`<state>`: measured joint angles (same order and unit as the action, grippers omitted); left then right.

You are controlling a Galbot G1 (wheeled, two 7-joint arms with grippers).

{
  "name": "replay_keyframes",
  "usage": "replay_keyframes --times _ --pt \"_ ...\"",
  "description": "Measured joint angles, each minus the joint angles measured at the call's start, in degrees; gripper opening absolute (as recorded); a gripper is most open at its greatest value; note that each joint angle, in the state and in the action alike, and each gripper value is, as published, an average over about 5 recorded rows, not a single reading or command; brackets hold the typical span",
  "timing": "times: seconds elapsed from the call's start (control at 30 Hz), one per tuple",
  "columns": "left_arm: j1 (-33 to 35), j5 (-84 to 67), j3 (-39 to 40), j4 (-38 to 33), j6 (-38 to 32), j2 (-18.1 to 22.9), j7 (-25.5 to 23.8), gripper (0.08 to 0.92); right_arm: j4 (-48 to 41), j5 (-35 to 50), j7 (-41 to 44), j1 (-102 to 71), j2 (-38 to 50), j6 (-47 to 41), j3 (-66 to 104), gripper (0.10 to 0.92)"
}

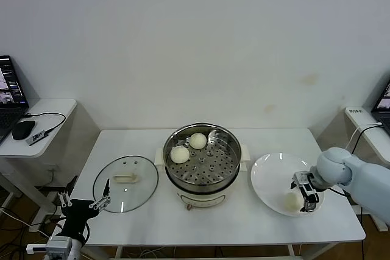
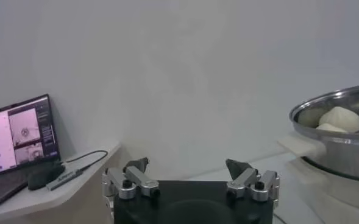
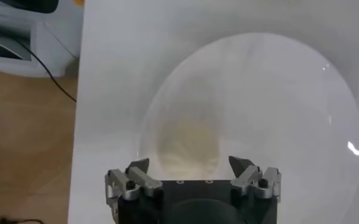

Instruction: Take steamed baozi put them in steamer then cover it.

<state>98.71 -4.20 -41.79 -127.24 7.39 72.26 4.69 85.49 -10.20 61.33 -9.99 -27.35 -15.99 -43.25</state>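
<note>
Now right end effector (image 1: 306, 194) astride baozi (image 1: 293, 200), near plate's (image 1: 268, 175) front edge

A lab-like test room: bare white wall (image 1: 195, 41), white table (image 1: 134, 144), side desks with laptop (image 1: 9, 98) and cables.

steamer (image 1: 202, 164) uncovered, cover (image 1: 125, 182) beside it

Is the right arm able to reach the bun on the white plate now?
Probably yes. The right gripper hangs right over the bun on the plate, its fingers spread on either side, and nothing lies between them.
</note>
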Motion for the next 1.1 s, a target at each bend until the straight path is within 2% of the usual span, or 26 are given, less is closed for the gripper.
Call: replay_keyframes --times 0.53,1.1 --pt "-0.1 0.1 0.1 0.0 0.1 0.0 0.0 0.823 -2.6 0.2 0.7 -0.6 -1.9 -0.5 1.0 0.558" --pt "-0.7 -0.1 0.4 -0.6 0.1 -0.7 0.0 0.823 0.0 6.1 4.0 13.5 0.6 -1.3 -3.7 0.56"
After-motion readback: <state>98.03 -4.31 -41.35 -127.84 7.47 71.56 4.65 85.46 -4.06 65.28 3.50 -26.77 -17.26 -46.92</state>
